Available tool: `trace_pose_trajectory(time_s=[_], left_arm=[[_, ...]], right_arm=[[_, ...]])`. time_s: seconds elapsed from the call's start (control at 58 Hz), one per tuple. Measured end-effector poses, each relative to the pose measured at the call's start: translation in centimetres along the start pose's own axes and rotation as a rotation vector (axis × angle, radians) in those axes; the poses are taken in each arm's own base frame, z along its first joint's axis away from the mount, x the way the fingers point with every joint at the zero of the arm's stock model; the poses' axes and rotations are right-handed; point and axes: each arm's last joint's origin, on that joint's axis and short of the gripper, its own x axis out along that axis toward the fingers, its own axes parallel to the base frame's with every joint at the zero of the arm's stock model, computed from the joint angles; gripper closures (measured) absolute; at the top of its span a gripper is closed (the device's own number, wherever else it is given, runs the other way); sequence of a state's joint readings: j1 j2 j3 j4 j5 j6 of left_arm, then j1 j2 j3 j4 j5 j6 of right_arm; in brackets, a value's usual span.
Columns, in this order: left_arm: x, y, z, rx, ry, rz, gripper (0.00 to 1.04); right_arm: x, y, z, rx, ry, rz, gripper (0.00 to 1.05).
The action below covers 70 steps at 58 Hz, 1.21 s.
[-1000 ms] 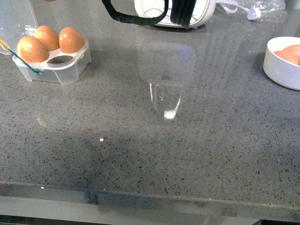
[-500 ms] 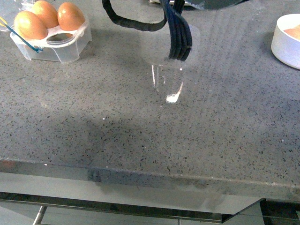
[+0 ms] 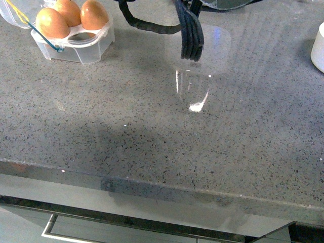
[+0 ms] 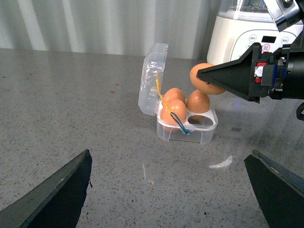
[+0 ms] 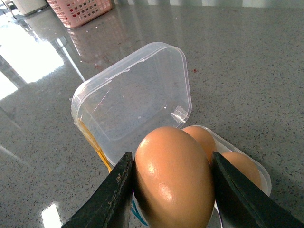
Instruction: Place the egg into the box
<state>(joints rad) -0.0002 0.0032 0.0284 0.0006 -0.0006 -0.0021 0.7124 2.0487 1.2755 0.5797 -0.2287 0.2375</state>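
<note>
Right tool (image 5: pixel 173 202) clamped on a brown egg (image 5: pixel 173 175), just above the open egg box (image 4: pixel 187 130).
Three eggs (image 4: pixel 176 110) sit inside, one cell (image 4: pixel 203 122) empty, lid (image 4: pixel 153 76) upright; left tool (image 4: pixel 166 190) spread apart, holding nothing, over the grey tabletop (image 3: pixel 152 126).

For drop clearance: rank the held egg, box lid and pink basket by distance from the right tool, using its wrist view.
1. Held egg: gripped in the right tool.
2. Box lid: open, just beyond.
3. Pink basket: far across the counter.
</note>
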Motion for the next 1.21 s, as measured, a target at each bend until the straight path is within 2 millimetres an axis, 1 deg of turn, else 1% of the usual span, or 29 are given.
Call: trace_pose_trajectory(time_s=[0.224,0.276,0.293,0.345,0.362,0.466,0.5,0.517,0.535,0.552,0.638,0.673,0.707,0.845,1.0,1.121,1.207], left_arm=[[0.0,0.0,0.0,0.0,0.0,0.0,0.07],[0.0,0.0,0.0,0.0,0.0,0.0,0.07],[0.0,0.0,0.0,0.0,0.0,0.0,0.07],[0.0,0.0,0.0,0.0,0.0,0.0,0.07],[0.0,0.0,0.0,0.0,0.0,0.0,0.07],[0.0,0.0,0.0,0.0,0.0,0.0,0.07],[0.0,0.0,0.0,0.0,0.0,0.0,0.07],[0.0,0.0,0.0,0.0,0.0,0.0,0.07],[0.0,0.0,0.0,0.0,0.0,0.0,0.07],[0.0,0.0,0.0,0.0,0.0,0.0,0.07],[0.0,0.0,0.0,0.0,0.0,0.0,0.07],[0.0,0.0,0.0,0.0,0.0,0.0,0.07],[0.0,0.0,0.0,0.0,0.0,0.0,0.07],[0.0,0.0,0.0,0.0,0.0,0.0,0.07],[0.0,0.0,0.0,0.0,0.0,0.0,0.07],[0.0,0.0,0.0,0.0,0.0,0.0,0.07],[0.0,0.0,0.0,0.0,0.0,0.0,0.07]], right_arm=[[0.0,0.1,-0.1,0.004,-0.001,0.022,0.64],[-0.1,0.0,-0.2,0.003,0.003,0.026,0.62],[-0.1,0.0,-0.2,0.003,0.003,0.026,0.61],[-0.2,0.0,-0.4,0.005,0.004,0.032,0.51],[-0.2,0.0,-0.4,0.005,0.004,0.032,0.5],[-0.2,0.0,-0.5,0.006,0.007,0.033,0.34],[-0.2,0.0,-0.5,0.006,0.007,0.033,0.26],[-0.2,0.0,-0.5,0.006,0.007,0.033,0.25],[-0.2,0.0,-0.4,0.006,0.005,0.033,0.2],[-0.2,0.0,-0.4,0.006,0.005,0.034,0.19],[-0.3,0.0,-0.4,0.006,0.003,0.034,0.06],[-0.4,0.0,-0.3,0.006,0.003,0.034,0.05],[-0.5,0.0,-0.2,0.005,0.0,0.034,0.08],[-1.0,-0.1,0.3,0.001,-0.02,0.03,0.07],[-2.1,-0.6,1.1,0.0,-0.051,-0.005,0.07],[-3.9,-1.6,1.9,0.004,-0.073,-0.066,0.07],[-5.8,-2.9,2.8,0.011,-0.09,-0.165,0.07]])
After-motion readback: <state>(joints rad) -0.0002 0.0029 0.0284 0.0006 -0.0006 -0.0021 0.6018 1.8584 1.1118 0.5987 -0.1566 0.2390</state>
